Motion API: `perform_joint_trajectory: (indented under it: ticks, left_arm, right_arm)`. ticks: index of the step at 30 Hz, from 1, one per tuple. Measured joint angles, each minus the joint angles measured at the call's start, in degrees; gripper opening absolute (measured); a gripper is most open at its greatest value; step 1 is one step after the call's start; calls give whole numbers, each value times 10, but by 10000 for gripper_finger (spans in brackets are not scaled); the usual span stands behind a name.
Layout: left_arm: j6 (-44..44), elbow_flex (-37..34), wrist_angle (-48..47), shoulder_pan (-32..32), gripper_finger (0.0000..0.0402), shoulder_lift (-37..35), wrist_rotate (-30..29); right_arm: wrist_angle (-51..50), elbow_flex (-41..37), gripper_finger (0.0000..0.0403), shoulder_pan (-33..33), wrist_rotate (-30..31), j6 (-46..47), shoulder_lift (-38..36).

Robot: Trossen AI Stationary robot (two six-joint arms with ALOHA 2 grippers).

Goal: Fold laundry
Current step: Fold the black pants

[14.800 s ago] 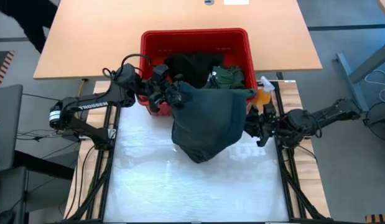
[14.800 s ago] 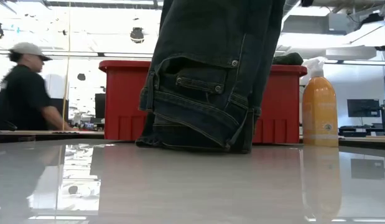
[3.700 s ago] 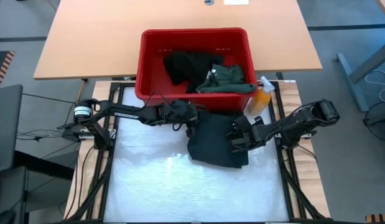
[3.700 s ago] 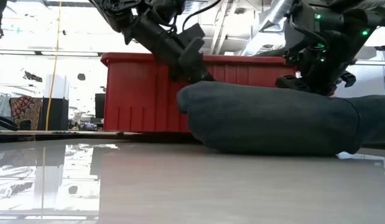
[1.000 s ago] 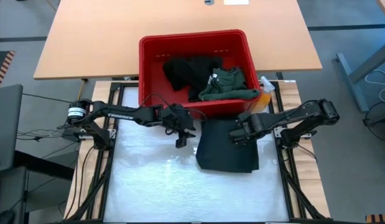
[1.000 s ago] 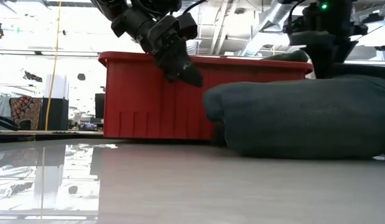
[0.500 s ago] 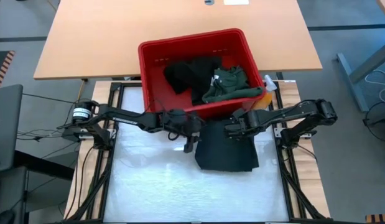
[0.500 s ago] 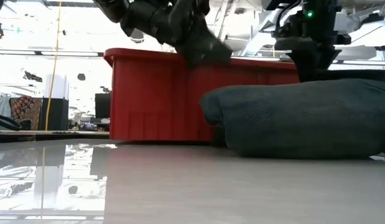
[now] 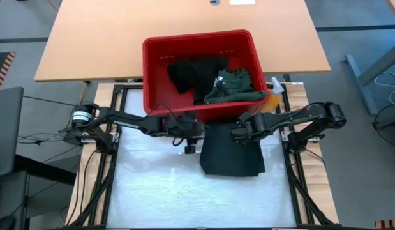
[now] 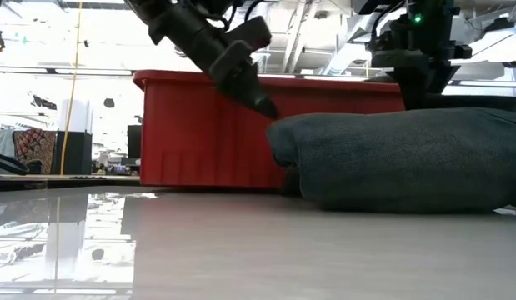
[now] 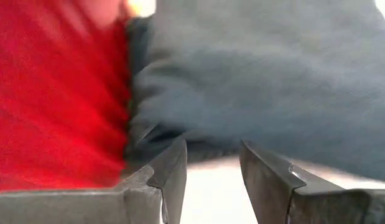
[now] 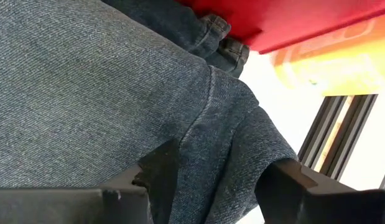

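Observation:
A folded pair of dark blue jeans [image 9: 232, 151] lies flat on the white table, its far edge under the red basket's [image 9: 156, 76] near wall. A black garment [image 9: 187, 71] and a green shirt [image 9: 232, 86] lie in the basket. My left gripper [image 9: 189, 145] slants down at the jeans' left edge [image 10: 278, 129], open, with nothing between its fingers [image 11: 173, 168]. My right gripper [image 9: 237, 134] stands open over the jeans' far part, pointing down. My right gripper [image 12: 220, 171] points down from above at the jeans' far part [image 12: 198, 130], close to the basket, its fingers [image 12: 158, 168] wide apart over the denim. I cannot tell whether the fingertips touch the cloth. The jeans lie flat on the table.
An orange spray bottle [image 9: 271, 99] stands at the basket's right near corner, by the right arm. Black frame rails [image 9: 293, 172] run along both sides of the table. The white surface [image 9: 159, 191] in front of the jeans lies bare. A wooden desk [image 9: 95, 38] lies beyond.
My left gripper has swung toward the jeans and rolled about its wrist; its tip has risen and then dropped to the jeans' left upper edge. My right gripper has shifted a little toward the table's left. The basket skewed briefly and has come back. The jeans lie still.

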Motion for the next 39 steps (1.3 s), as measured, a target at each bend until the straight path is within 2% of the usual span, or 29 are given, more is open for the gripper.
perform_joint_trajectory:
  ticks: [3, 5, 9, 13, 15, 18, 22, 28, 31, 36, 39]
  left_arm:
    - [3, 0, -39, 10, 138, -18, -31]
    - [-11, -1, -49, 18, 138, -28, -32]
    - [-18, -1, 13, 24, 138, -59, 45]
    - [-9, 1, 90, 22, 138, -75, 74]
    - [-28, 1, 129, 22, 138, -73, 111]
    - [-32, 3, 188, 15, 138, -43, 175]
    - [5, 9, 211, -2, 138, 18, 194]
    - [31, 83, 229, -1, 138, 99, 271]
    - [45, 125, 209, -1, 138, 144, 260]
    - [75, 199, 175, -16, 138, 231, 182]
    - [64, 246, 125, -21, 138, 281, 122]
  right_arm:
    - [-1, 0, 214, 0, 0, -6, 0]
    - [-1, 0, 214, 0, 0, -7, 0]
    - [-3, 0, 214, -2, 0, -9, 0]
    - [-5, 0, 214, -2, -2, -9, 0]
    - [-4, 0, 214, -2, -2, -9, 0]
    - [-4, 0, 214, -2, -2, -11, 0]
    - [-4, 0, 214, -2, -2, -13, 0]
    - [-6, 0, 214, -2, -2, -15, 0]
    - [-8, 0, 214, -2, -9, -14, -4]
    - [-14, 0, 214, 5, -15, -18, -15]
    - [-22, 0, 214, 7, -18, -33, -18]
